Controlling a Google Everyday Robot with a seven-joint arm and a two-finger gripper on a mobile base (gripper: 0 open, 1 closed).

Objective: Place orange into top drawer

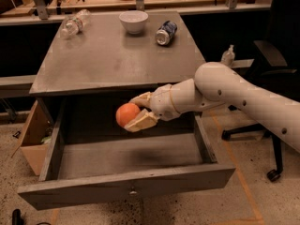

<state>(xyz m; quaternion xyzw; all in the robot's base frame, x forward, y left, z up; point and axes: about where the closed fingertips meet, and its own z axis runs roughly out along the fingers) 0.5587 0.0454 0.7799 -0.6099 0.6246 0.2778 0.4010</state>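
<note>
A clear plastic bottle (72, 25) lies at the back left of the grey table (112, 64), then a white bowl (133, 21) and a tipped can (166, 33) whose label cannot be read. Below, the gripper (138, 110) pinches the orange (126, 115) between its fingers, above the open top drawer (126, 185), near its back.

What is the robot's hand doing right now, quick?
The hand is closed, holding the small round orange fruit over the open wide grey wooden drawer.
</note>
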